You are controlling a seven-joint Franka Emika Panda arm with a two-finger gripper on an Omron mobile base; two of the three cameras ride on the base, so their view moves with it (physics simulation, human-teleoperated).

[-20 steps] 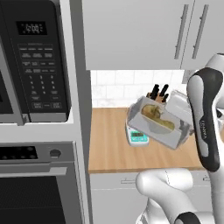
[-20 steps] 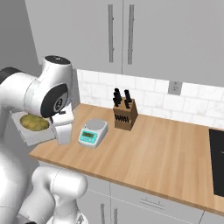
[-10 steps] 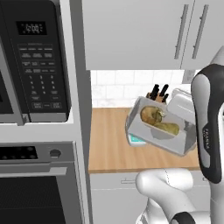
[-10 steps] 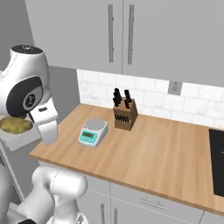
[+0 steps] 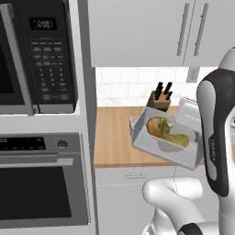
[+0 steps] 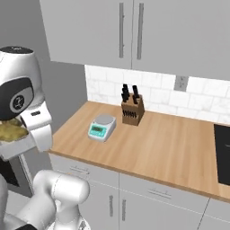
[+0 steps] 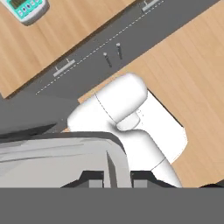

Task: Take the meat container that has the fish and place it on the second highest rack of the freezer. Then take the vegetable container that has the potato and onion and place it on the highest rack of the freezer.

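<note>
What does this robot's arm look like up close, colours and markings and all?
The arm is made of smooth, rounded white segments with dark grey bands at the joints. One dark band carries small pale lettering running lengthwise. In the right base view a round dark cap bears a pale circular mark. The gripper ends in two small dark fingertips.

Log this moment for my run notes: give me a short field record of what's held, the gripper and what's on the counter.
held: tray, lifted clear of the counter
contents: potato and onion
gripper: gripper, shut on the tray's rim
tray tilt: slanted, not level
on counter: scale, knife block
above counter: wall cabinets
</note>
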